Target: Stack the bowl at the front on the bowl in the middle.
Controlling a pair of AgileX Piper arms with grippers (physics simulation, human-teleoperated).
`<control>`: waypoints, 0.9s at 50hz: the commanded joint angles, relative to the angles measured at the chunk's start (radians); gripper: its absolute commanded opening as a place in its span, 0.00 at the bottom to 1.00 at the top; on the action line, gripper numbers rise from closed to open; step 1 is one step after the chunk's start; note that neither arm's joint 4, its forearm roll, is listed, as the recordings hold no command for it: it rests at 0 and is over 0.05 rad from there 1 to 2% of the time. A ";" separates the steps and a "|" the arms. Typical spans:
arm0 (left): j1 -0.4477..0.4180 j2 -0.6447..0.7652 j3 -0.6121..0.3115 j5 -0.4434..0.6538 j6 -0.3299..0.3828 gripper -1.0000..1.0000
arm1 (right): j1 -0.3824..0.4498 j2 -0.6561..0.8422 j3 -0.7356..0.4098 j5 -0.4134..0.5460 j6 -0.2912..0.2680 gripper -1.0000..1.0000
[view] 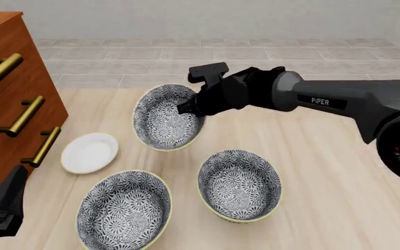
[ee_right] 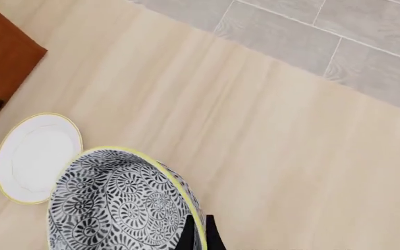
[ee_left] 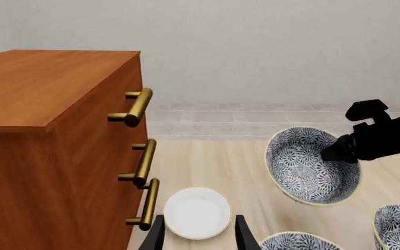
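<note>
The right gripper is clamped on the far rim of the farthest bowl, one finger inside the wall and one outside, as the right wrist view shows where the two dark fingertips straddle the pale yellow edge. This bowl is tilted steeply, its patterned inside turned toward the arms' side of the table, and in the left wrist view it appears raised clear of the surface. It hangs at the far side of the group, beyond and to the left of the middle bowl, which sits upright on the table and is not touching it. A third bowl of the same pattern stands upright nearest the arms, just left of the middle bowl. A small white plate lies flat to the left of the bowls, near a wooden cabinet with brass handles. The left gripper hangs low at the near left, beside the cabinet, jaws spread and holding nothing; in its wrist view the plate shows between its fingers.
</note>
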 commanded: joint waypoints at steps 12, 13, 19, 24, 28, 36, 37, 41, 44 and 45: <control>-0.010 -0.018 -0.001 0.004 -0.012 1.00 | -0.011 -0.187 0.033 0.036 -0.005 0.00; -0.010 -0.016 -0.001 0.004 -0.014 1.00 | -0.009 -0.190 0.034 0.036 -0.004 0.00; -0.005 -0.017 0.000 0.008 -0.017 1.00 | -0.009 -0.200 0.047 0.029 -0.007 0.00; 0.000 0.015 -0.001 -0.011 0.019 1.00 | -0.006 -0.213 0.056 0.029 -0.006 0.00; -0.001 -0.050 -0.002 0.034 0.004 1.00 | 0.001 -0.245 0.072 0.033 -0.004 0.00; -0.005 -0.064 -0.003 0.036 -0.016 1.00 | 0.009 -0.315 0.123 0.029 -0.003 0.00; -0.008 -0.065 -0.003 0.035 -0.018 1.00 | 0.009 -0.332 0.137 0.026 0.000 0.00; -0.009 -0.062 -0.002 0.034 -0.016 1.00 | 0.011 -0.383 0.177 0.022 -0.001 0.00; -0.009 -0.065 -0.002 0.035 -0.014 1.00 | 0.013 -0.436 0.227 0.013 0.001 0.00; -0.009 -0.065 -0.002 0.035 -0.015 1.00 | 0.015 -0.448 0.237 0.011 0.003 0.00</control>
